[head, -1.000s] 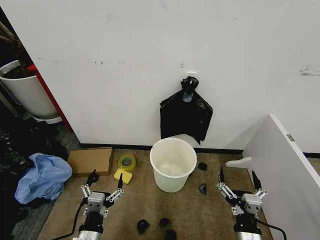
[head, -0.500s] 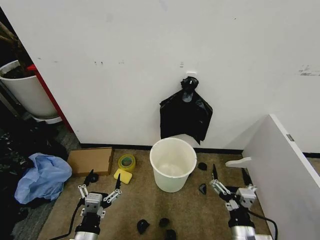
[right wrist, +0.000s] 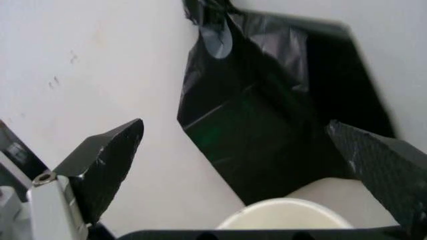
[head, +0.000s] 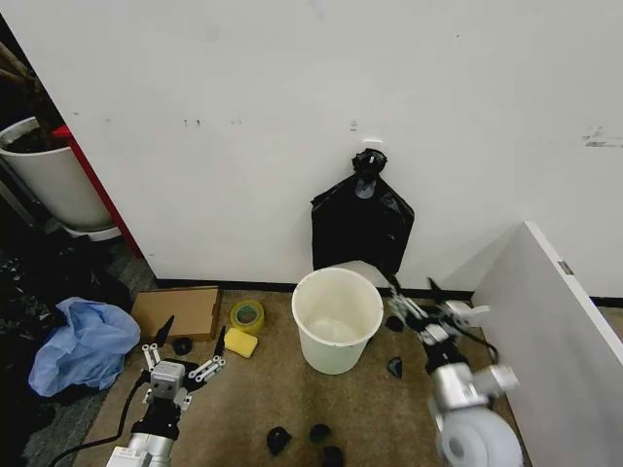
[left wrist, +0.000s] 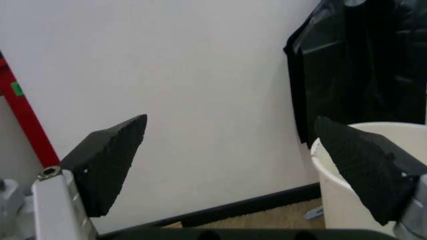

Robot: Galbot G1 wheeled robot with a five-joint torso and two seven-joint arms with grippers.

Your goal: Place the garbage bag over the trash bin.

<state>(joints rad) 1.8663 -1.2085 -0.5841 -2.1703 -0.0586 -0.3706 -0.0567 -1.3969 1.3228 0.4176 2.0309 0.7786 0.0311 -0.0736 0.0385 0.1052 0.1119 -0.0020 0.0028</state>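
Your head view shows the bin (head: 337, 318) upright on the floor, mouth up, below the bag (head: 361, 228) hanging lengthwise down the wall from a hook. Right end effector (head: 415, 300), released, sits beside the bin's rim; its wrist view shows the bag's creases up close. Left end effector (head: 187, 347), released, waits raised, floor open around it.

- Blue cloth (head: 86, 345) heaped at my far left, nr cardboard box (head: 176, 311).
- Yellow tape roll (head: 246, 315) touching yellow sponge (head: 239, 341).
- Black scraps (head: 277, 440) on carpet.
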